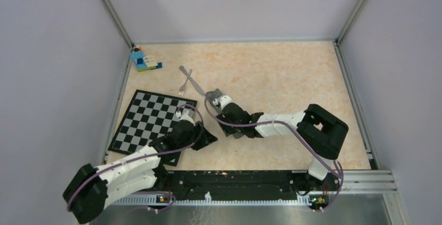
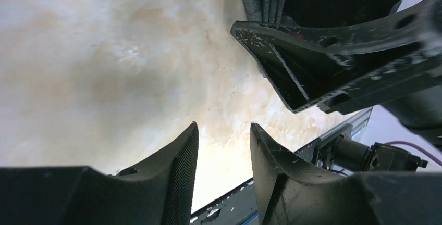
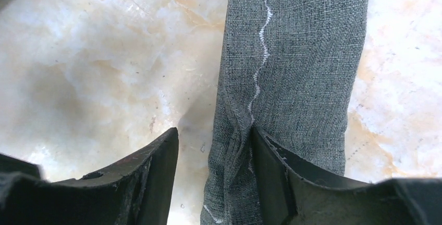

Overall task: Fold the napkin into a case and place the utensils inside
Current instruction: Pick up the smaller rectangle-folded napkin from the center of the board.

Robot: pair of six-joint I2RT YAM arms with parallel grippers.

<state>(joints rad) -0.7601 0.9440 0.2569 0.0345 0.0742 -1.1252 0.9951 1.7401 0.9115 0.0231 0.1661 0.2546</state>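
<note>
The napkin (image 3: 297,69) lies on the table folded into a narrow dark grey strip, the case. From above it is mostly hidden under my right arm, and one end of the napkin (image 1: 212,96) shows. My right gripper (image 3: 214,129) is open over it: the strip's left edge lies between the fingers and the right finger (image 3: 281,173) rests on the cloth. My left gripper (image 2: 223,126) is open over bare table just left of the strip. The fork (image 1: 184,86) and the knife (image 1: 192,80) lie crossed beyond the napkin.
A black-and-white checkered mat (image 1: 148,121) lies at the left under my left arm. A blue toy-brick block (image 1: 143,61) sits in the far left corner. In the left wrist view my right gripper's fingers (image 2: 312,58) stand close, upper right. The front rail (image 1: 234,178) runs near.
</note>
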